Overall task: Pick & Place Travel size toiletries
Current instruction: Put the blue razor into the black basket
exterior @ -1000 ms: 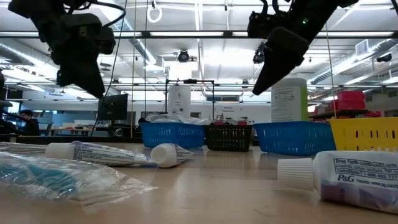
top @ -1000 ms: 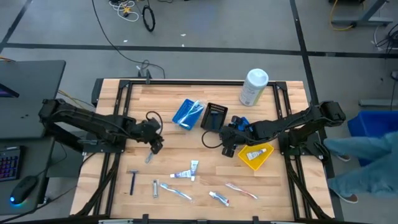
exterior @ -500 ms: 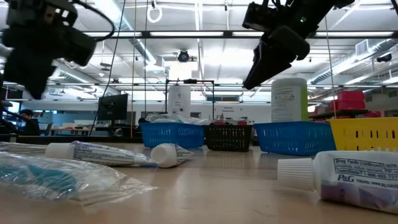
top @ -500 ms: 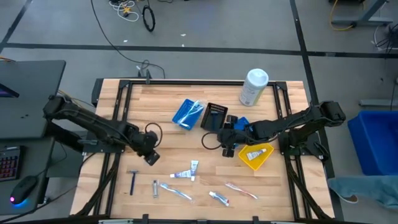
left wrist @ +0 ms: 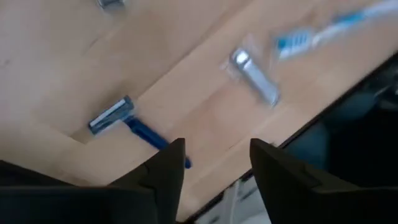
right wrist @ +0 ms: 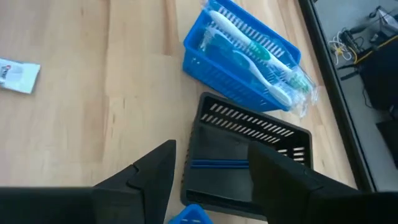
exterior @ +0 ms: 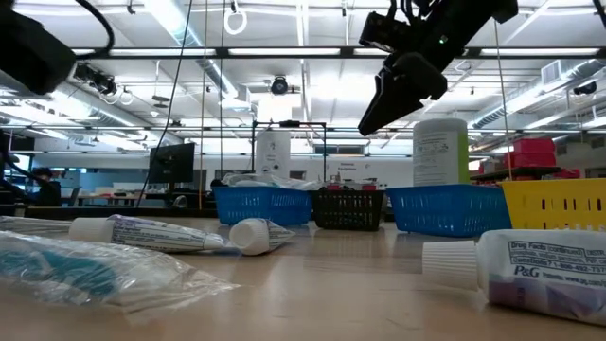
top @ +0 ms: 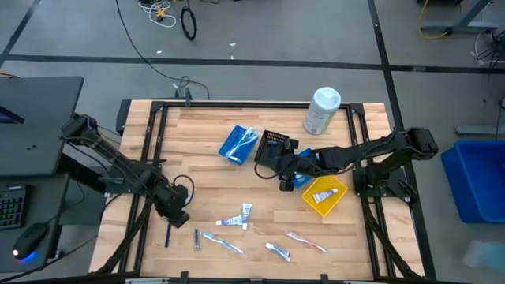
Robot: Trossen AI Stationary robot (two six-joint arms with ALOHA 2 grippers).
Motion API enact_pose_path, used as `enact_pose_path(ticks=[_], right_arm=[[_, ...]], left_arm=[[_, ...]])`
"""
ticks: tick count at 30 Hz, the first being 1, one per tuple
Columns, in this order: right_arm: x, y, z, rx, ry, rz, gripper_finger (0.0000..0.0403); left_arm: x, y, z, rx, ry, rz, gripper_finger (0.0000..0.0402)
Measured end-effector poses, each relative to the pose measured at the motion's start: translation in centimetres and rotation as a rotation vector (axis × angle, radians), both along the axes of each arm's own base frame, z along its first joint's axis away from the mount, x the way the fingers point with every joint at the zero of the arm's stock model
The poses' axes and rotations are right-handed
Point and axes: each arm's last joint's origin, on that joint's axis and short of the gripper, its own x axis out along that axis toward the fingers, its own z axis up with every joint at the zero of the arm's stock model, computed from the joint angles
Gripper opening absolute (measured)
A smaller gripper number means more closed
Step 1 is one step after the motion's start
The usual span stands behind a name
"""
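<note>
The open, empty left hand (left wrist: 214, 165) hangs over a light, stiff razor (left wrist: 134, 124); best gripped mid-handle.

Robotics lab: open ceiling, workbenches.

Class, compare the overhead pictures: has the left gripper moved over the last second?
Yes. In the high view the left gripper has travelled toward the table's front-left corner, ending beside the blue razor, farther from the blue tray.
</note>
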Motion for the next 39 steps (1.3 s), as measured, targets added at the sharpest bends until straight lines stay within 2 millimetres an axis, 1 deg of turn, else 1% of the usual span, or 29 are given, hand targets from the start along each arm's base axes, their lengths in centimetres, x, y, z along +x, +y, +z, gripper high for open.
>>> enact_pose_path(ticks=[3, 6, 10, 13, 19, 22, 30, 36, 39], right_arm=[[0.1, -0.4, 0.0, 0.022, -0.003, 0.004, 0.0203], [0.2, -0.6, 0.1, 0.052, -0.014, 0.015, 0.0197], [0.4, -0.7, 0.2, 0.089, -0.030, 0.041, 0.0189], [0.4, -0.7, 0.2, 0.098, -0.039, 0.049, 0.0184], [0.4, -0.7, 0.2, 0.098, -0.039, 0.049, 0.0177], [0.4, -0.7, 0.2, 0.105, -0.042, 0.042, 0.0176], [0.4, -0.6, 0.2, 0.118, -0.045, 0.030, 0.0188], [0.4, -0.6, 0.2, 0.119, -0.045, 0.031, 0.0196], [0.4, -0.6, 0.2, 0.118, -0.045, 0.030, 0.0197]], left_arm=[[-0.9, -0.8, -0.1, 0.042, -0.021, -0.126, 0.0197], [-2.0, -0.9, -0.4, 0.130, -0.012, -0.253, 0.0195], [-2.9, -0.5, -0.8, 0.294, -0.008, -0.294, 0.0184], [-3.2, -0.5, -0.8, 0.355, -0.037, -0.351, 0.0178], [-3.8, -1.2, -0.9, 0.415, -0.121, -0.611, 0.0173], [-3.9, -1.7, -1.6, 0.451, -0.110, -0.701, 0.0173], [-3.1, -2.9, -4.1, 0.523, 0.001, -0.736, 0.0173], [-2.7, -3.9, -5.1, 0.448, 0.024, -0.793, 0.0173], [-2.8, -3.8, -5.2, 0.438, 0.053, -0.791, 0.0173]])
